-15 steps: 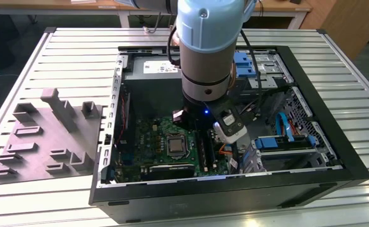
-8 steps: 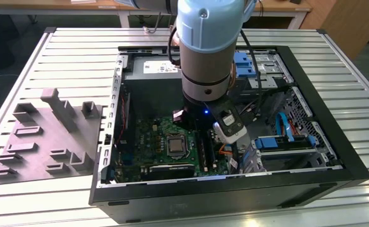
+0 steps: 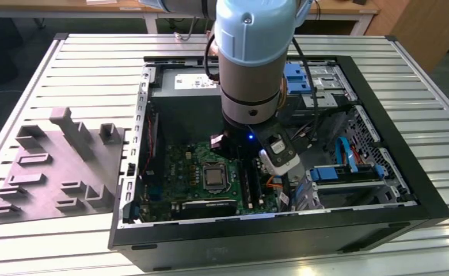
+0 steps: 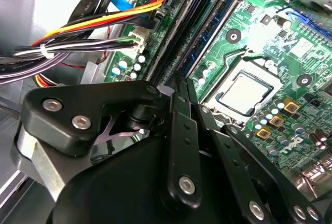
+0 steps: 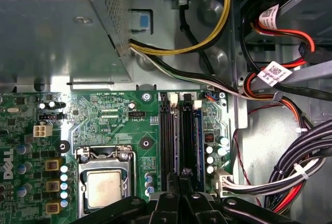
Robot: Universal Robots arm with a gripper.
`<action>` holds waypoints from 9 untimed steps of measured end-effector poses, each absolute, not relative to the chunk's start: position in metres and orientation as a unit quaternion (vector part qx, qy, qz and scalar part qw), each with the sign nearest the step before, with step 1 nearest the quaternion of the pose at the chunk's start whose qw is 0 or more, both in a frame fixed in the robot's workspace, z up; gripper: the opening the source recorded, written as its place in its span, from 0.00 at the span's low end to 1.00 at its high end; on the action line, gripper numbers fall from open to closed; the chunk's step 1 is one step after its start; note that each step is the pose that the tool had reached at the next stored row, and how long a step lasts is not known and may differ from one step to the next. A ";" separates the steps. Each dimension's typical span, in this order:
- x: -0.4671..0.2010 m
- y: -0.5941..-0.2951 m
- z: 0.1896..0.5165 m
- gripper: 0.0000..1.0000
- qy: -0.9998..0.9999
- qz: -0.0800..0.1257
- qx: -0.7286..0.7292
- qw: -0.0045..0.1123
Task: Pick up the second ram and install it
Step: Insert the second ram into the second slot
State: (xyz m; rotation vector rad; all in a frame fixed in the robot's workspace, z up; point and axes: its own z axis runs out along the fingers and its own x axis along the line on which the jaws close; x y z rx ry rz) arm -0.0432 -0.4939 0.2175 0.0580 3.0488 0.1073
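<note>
My gripper (image 5: 181, 175) is low inside the open computer case (image 3: 408, 138), over the long black memory slots (image 5: 170, 136) of the green motherboard (image 5: 104, 115). Its fingers (image 4: 179, 110) lie close together, shut, with the tips at the slot row. A dark blue-green stick (image 5: 197, 141) stands on edge in a slot right beside the tips, and it also shows in the second wrist view (image 4: 212, 27). I cannot tell whether this stick is the second ram, or whether the fingers pinch a stick. In the exterior view the arm (image 3: 251, 63) hides the gripper's tips.
The processor socket (image 5: 104, 187) lies beside the slots. Bundled cables (image 5: 290, 172) and a metal drive cage (image 5: 57, 32) crowd the other sides. Outside the case, at the exterior view's left, a grey holder tray (image 3: 56, 172) rests on the slatted table (image 3: 94, 57).
</note>
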 end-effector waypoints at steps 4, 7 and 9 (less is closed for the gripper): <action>-0.043 -0.494 0.220 0.11 0.998 0.036 0.019 0.046; -0.043 -0.494 0.226 0.11 0.998 0.035 0.019 0.045; -0.043 -0.494 0.229 0.11 0.998 0.034 0.019 0.045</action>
